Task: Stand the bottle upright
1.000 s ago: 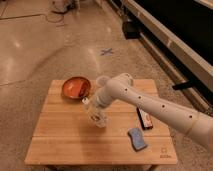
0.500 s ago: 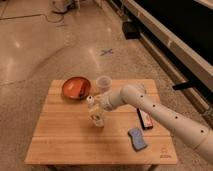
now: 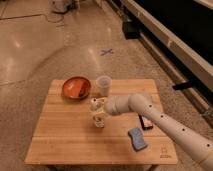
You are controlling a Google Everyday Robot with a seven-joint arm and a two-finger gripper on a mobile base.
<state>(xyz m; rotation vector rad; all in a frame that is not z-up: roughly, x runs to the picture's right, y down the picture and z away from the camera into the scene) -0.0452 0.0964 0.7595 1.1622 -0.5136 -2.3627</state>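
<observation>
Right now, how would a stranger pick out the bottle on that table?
On the wooden table, follow the white arm to its gripper near the middle. The small white bottle stands there, white-capped, in front of the translucent cup and orange bowl.

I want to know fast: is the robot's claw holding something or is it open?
Claw: right at the bottle near the middle of the wooden table; cannot be told whether it grips it.
</observation>
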